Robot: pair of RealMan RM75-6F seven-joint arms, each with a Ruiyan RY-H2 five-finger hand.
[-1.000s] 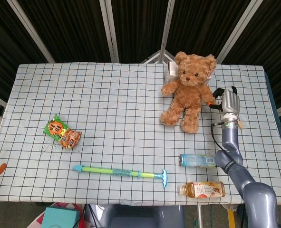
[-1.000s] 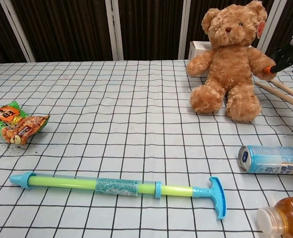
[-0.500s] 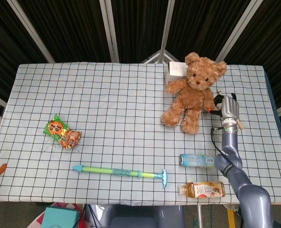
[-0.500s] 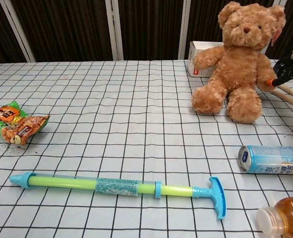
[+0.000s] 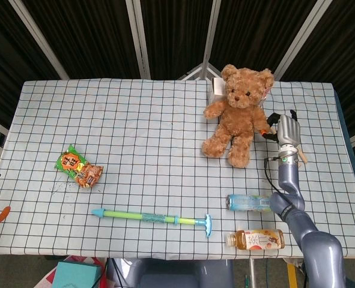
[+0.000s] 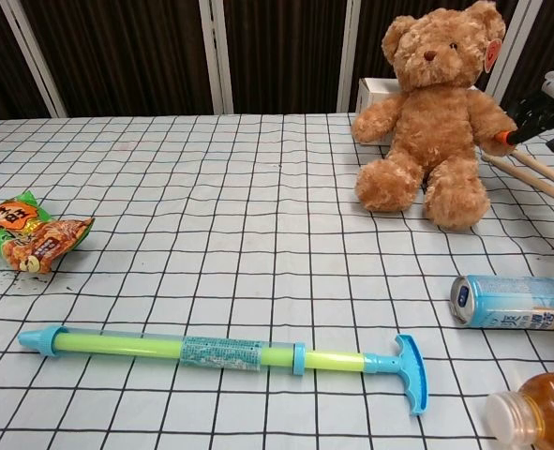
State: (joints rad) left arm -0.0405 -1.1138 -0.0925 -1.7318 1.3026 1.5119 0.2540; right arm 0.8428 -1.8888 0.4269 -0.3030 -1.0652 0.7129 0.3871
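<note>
Brown teddy bear [image 5: 237, 114] sits upright, right hand [image 5: 287, 129] touching its arm.

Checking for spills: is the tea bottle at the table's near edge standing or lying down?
Lying down. The tea bottle rests on its side, cap end pointing left.

Brown plush teddy bear [image 5: 236, 115], dark nose, pale ear tag. White cloth with black grid over bench [image 5: 135, 132]. Green-orange snack packet [image 5: 78, 167]. Water pump toy [image 5: 156, 216]: cyan ends, lime-yellow barrel. Light-blue can [image 5: 249, 203]. Amber tea bottle [image 5: 256, 239], white cap. Grey right hand [image 5: 287, 128], orange-tipped fingers [image 6: 506, 140]. White box [image 6: 375, 92].
</note>
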